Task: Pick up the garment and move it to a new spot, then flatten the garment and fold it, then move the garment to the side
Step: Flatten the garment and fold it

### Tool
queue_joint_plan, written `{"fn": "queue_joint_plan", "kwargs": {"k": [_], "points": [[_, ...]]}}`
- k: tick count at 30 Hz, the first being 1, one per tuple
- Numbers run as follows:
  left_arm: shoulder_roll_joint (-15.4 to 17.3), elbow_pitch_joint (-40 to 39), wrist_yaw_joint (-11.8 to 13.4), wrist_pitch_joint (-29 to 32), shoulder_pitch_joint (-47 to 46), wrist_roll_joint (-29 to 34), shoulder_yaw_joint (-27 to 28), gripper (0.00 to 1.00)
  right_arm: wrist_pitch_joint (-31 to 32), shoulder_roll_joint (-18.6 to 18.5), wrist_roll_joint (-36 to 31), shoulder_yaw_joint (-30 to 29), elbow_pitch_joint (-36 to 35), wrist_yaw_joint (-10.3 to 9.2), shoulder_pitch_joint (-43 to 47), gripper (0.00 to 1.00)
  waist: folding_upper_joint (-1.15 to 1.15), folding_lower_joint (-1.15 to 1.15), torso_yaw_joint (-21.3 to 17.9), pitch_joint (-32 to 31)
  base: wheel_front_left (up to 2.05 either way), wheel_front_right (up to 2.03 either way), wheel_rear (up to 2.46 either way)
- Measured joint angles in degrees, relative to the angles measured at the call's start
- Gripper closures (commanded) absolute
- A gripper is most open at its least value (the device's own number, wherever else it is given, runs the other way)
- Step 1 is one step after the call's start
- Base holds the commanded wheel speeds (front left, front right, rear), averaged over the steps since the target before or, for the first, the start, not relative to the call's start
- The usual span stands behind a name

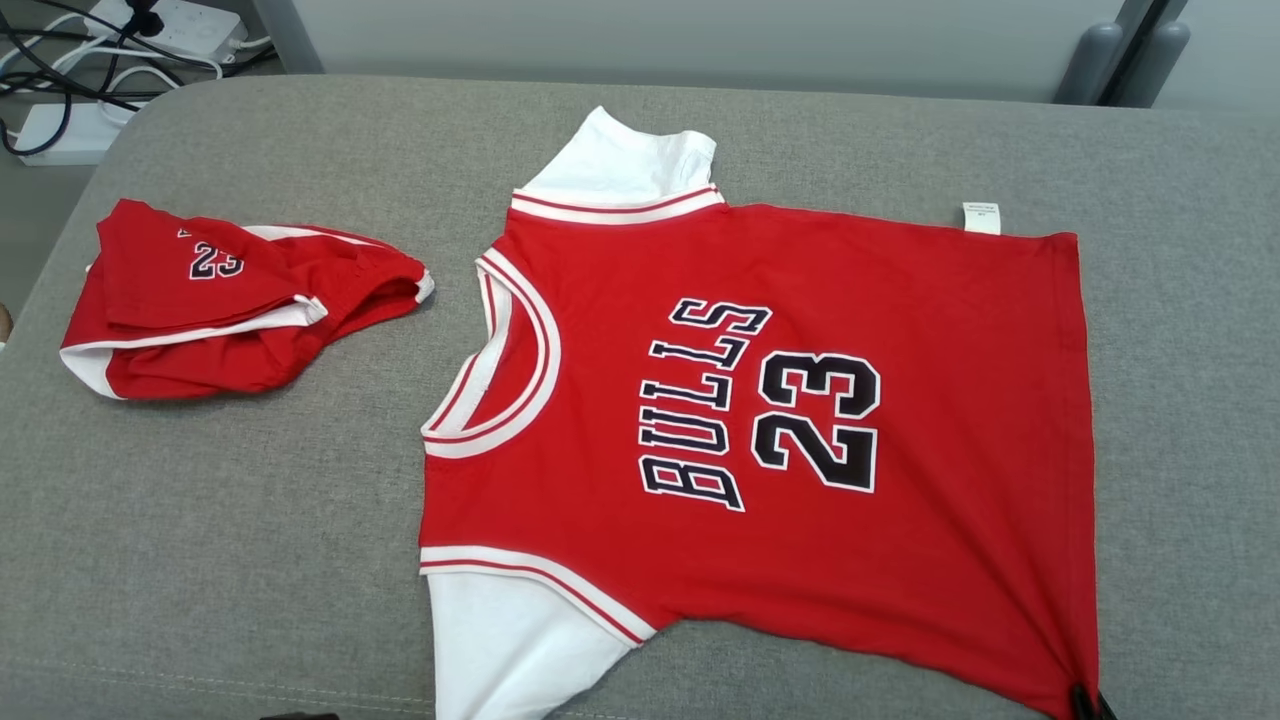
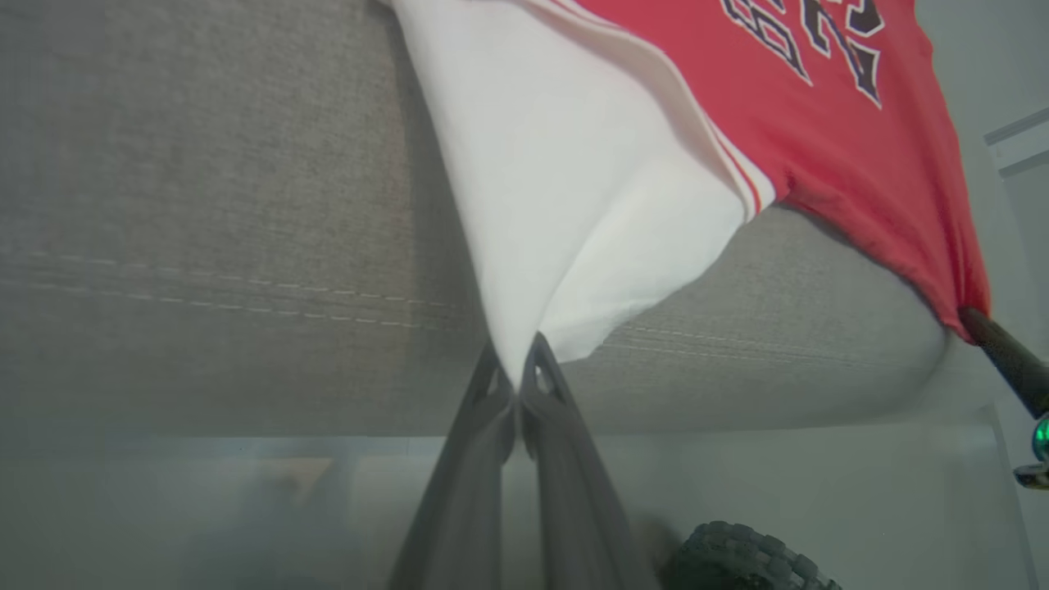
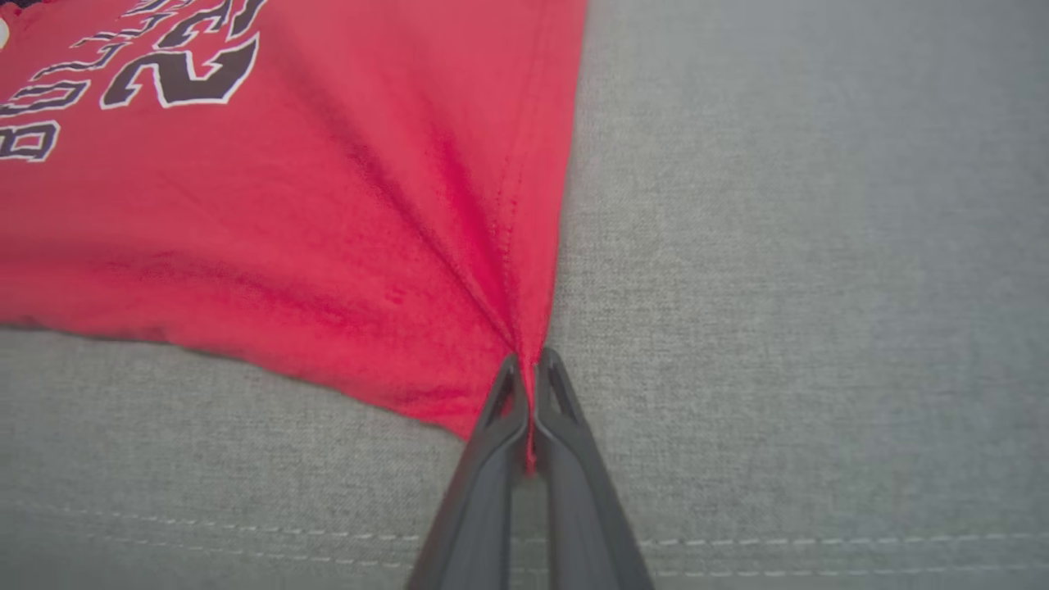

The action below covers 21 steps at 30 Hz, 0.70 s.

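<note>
Found jersey spread flat across grey cushion, collar leftward. Found left gripper pinched shut on its near white sleeve, right gripper on near right hem corner.

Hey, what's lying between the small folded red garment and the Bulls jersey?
Nothing: in the head view, only a narrow strip of bare grey cushion separates the folded garment from the jersey.
</note>
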Motion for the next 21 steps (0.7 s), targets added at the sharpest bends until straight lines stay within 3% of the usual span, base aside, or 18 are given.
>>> {"fn": "queue_joint_plan", "kwargs": {"k": [7, 16, 21], "points": [[3.77, -10.14, 3.01, 1.29, 3.32, -0.70, 1.64, 1.00, 2.94, 0.04, 0.85, -0.27, -7.24, 0.00, 4.03, 1.00, 0.00, 0.00, 0.19, 0.88, 0.00, 0.00, 0.00], [9.35, -20.42, 2.85, 1.47, -2.48, -1.30, 8.50, 1.00, 12.84, 0.08, 11.67, -0.45, -21.40, -0.05, 3.25, 1.00, 0.00, 0.00, -1.47, 3.03, 0.00, 0.00, 0.00], [10.24, -20.39, 0.49, 3.79, -10.81, -1.31, 9.32, 1.00, 16.79, -0.01, 15.00, -2.00, -24.88, -0.10, -2.48, 1.00, 0.00, 0.00, -2.06, 4.84, 0.00, 0.00, 0.00]]}}
